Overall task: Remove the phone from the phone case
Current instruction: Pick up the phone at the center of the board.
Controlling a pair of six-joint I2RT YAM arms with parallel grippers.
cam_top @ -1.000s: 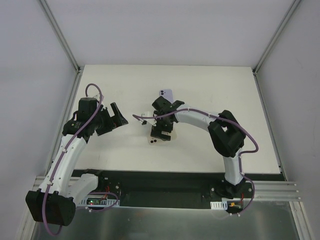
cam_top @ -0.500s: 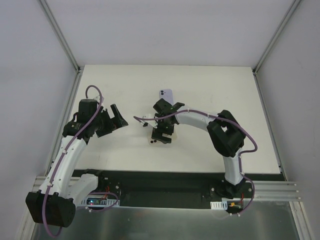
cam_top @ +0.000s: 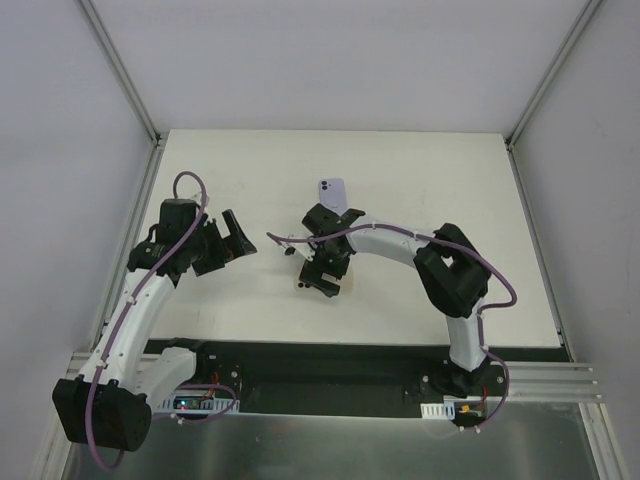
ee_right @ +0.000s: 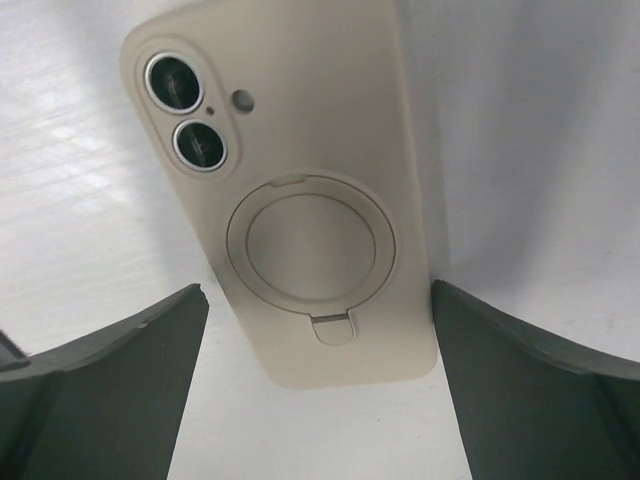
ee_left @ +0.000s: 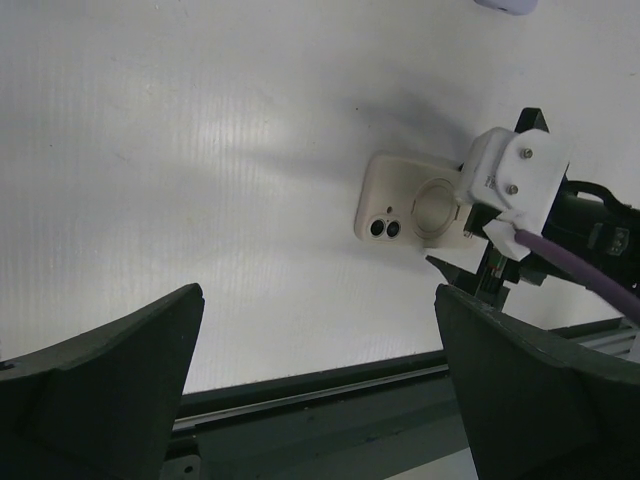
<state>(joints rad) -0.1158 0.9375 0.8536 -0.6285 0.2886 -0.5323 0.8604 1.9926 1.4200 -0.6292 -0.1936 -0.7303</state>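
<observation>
My right jaws stand wide open, one on each side of the cream phone case (ee_right: 300,230). It lies back up on the worktop (cam_top: 450,180), and the phone (ee_right: 172,82) inside shows its lenses at the 8 o'clock corner. My left jaws are open too, well apart at the case's 9 o'clock. A purple phone (cam_top: 332,188) lies at its 12 o'clock.

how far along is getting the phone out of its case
Done: nothing yet; the cased phone lies camera-side up on the table. In hand: right claw hangs open over it, not gripping; left claw open, off to the side. Left: grip and pull the phone free.
</observation>
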